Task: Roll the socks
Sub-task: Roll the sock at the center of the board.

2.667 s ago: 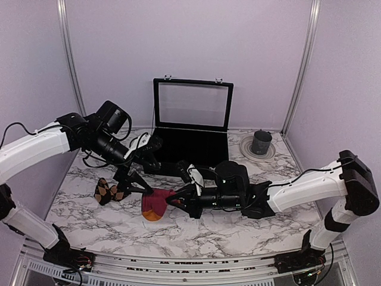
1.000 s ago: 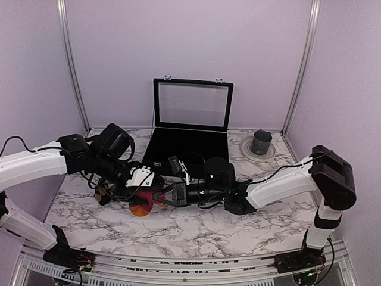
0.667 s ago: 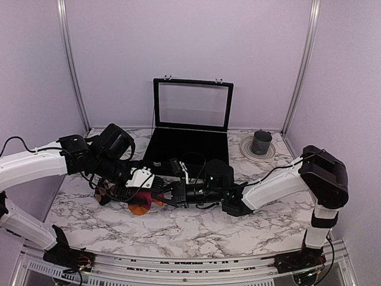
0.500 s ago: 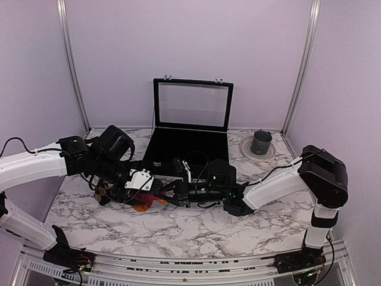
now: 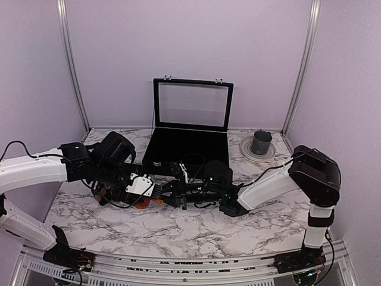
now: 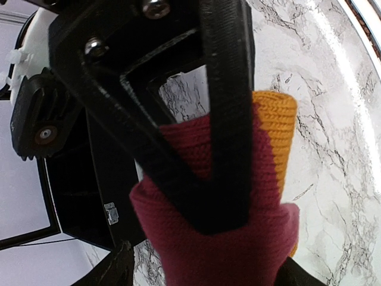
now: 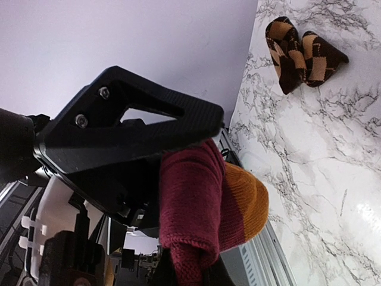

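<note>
R gripper [image 7: 191, 205] pinched tight on the magenta-red sock [image 6: 238, 250], a folded bundle btwn both grippers w/ orange end poking out, L gripper [image 5: 152, 196] spread wide right against it, argyle sock [image 7: 303, 56] lying apart on marble table [image 5: 196, 232], nearer L gripper.

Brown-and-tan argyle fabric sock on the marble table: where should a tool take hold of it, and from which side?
The brown-and-tan argyle fabric sock lies doubled into two lobes, flat on the marble table. Probably pinch where the lobes join, coming down from above, so both layers are caught; one end alone may let it unfold.
</note>
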